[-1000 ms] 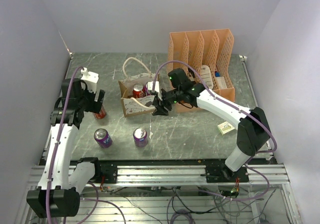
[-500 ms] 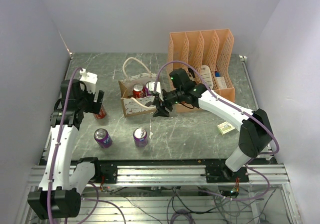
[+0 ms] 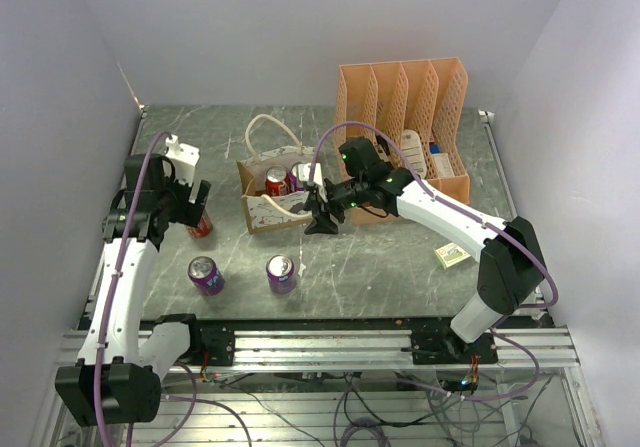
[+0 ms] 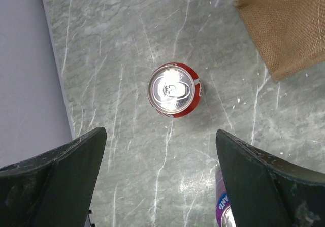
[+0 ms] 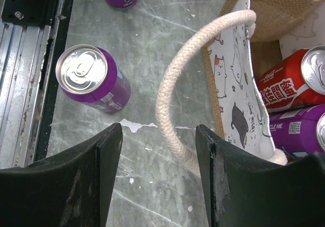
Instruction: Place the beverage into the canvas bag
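Moved: the left arm has shifted slightly above the red can (image 4: 172, 90); the right arm has barely changed.
Left gripper (image 4: 160, 132): wide open, holding nothing, hanging over the red can.
Red can: upright near the table's (image 3: 380, 257) left edge, outside the bag.
Right gripper (image 5: 158, 130): open, a finger on each side of the bag's cream handle (image 5: 167, 85), not clamped.
Canvas bag (image 5: 236, 100): mid-table toward the far edge, with a red and a purple can inside.
Purple cans (image 3: 206, 275): two, upright by the near edge, left half.
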{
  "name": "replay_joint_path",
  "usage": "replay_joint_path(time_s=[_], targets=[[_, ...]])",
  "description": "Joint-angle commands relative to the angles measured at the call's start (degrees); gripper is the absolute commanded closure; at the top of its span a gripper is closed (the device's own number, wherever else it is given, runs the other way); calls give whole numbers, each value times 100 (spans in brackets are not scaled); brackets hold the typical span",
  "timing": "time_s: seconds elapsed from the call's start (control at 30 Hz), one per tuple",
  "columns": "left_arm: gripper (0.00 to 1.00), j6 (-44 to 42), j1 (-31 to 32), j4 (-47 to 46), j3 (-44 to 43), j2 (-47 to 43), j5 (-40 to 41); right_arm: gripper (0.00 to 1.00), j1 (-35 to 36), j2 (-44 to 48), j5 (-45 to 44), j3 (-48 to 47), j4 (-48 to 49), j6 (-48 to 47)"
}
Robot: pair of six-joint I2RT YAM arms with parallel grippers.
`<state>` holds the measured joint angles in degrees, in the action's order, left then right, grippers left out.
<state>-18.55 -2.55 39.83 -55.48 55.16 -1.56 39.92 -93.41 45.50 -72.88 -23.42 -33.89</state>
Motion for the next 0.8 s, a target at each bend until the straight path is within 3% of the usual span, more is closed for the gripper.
replay_joint_path(time_s=[0.0,0.37,0.77], targets=[[0,-369,-67,111,-103,49,-307,41,8,90,43,80,114,37],[2,-585,-76,-175,-17,948,-223,40,13,160,-75,63,15,-131],[1,-732,-457,-258,-251,2104,-834,41,84,-127,49,-141,-230,-168]])
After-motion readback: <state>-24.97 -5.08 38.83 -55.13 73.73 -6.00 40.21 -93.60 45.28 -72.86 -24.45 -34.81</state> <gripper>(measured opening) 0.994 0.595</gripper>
